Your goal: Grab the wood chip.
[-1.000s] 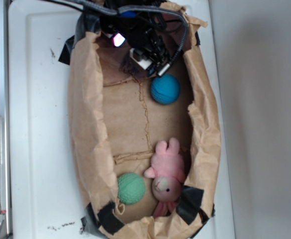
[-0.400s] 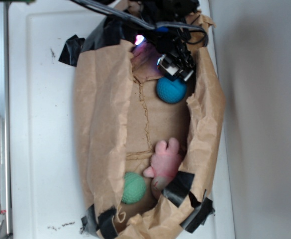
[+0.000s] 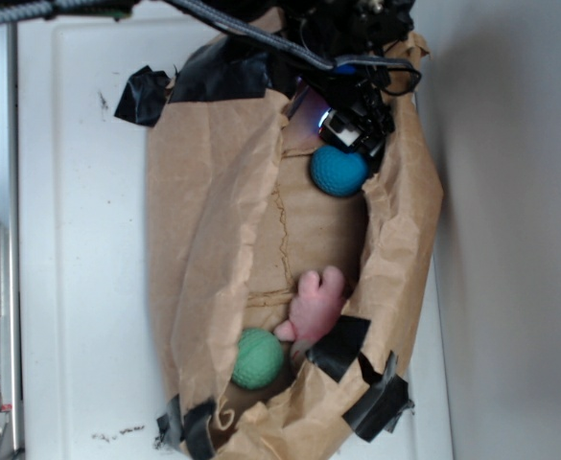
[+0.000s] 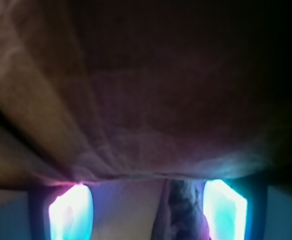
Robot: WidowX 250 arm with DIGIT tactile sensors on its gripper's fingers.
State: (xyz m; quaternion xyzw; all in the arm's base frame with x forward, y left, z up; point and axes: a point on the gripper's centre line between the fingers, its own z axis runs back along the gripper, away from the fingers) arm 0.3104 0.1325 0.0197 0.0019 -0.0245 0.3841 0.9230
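Right now the jaws are spread, with nothing pinched. On the wrist camera I see the two lit pads, one at the lower left (image 4: 71, 215) and one at the lower right (image 4: 225, 210), with a wide pale gap between them. The wood chip (image 4: 183, 215) sits in that gap, well off centre. It lies close against the right-hand pad, perhaps touching it, and well apart from the left one. Only its upper part is in frame, dark and rough. Its long axis seems to run up the picture, away from the camera and across the line the pads close along. I judge that a straight close would catch it across its narrow width, with the left-hand pad doing nearly all the travel. A small shift toward the chip's side would centre it first.

Just past the pads a sheet of brown paper (image 4: 136, 100) fills the wrist view, so the jaws are tucked near a wall or fold of the bag (image 3: 203, 240). Closing could snag that paper along with the chip.

From the exterior camera, the arm (image 3: 357, 57) hangs over the bag's top end and hides the chip. A blue ball (image 3: 338, 171) lies just beside the jaws. A pink plush (image 3: 314, 302) and a green ball (image 3: 258, 358) lie well apart from them at the other end. The bag rests on a white surface (image 3: 79, 240).
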